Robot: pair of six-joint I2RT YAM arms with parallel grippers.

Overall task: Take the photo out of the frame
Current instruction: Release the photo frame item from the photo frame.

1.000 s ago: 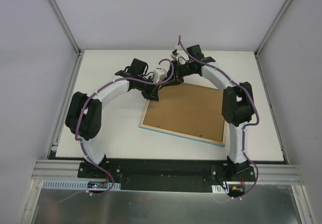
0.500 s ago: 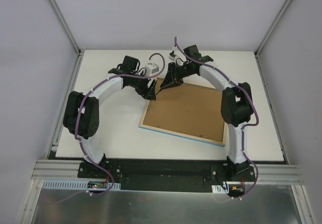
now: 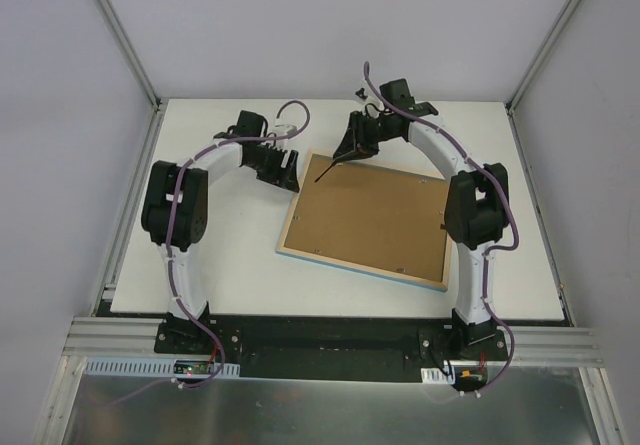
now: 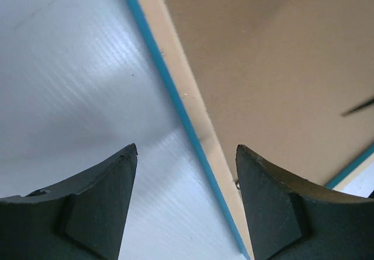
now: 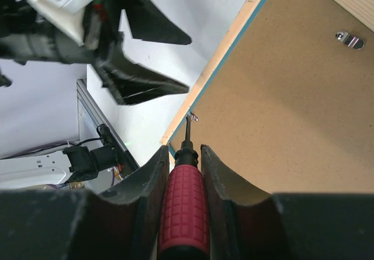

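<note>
The frame [image 3: 300,205] lies face down on the white table, its pale wood rim and light-blue edge [image 4: 175,96] showing. A brown backing board [image 3: 370,220] fills it, and the photo is hidden beneath. My right gripper [image 5: 184,149] is shut on a red-handled screwdriver [image 5: 184,201]. The screwdriver's thin tip hovers over the backing board near the frame's far-left corner. My left gripper [image 4: 186,149] stands open just left of that corner, above the table and the frame's edge, holding nothing. From above, the left gripper [image 3: 284,171] and the right gripper [image 3: 350,150] flank the corner.
A metal tab [image 5: 349,38] sits on the backing board's far edge. The white table [image 3: 230,255] extends left of and in front of the frame. Grey walls enclose three sides, and an aluminium rail [image 3: 330,345] carries the arm bases.
My left gripper has opened and drawn back to the left from the frame's corner. My right arm has shifted farther back, with the screwdriver still pointing at that corner.
</note>
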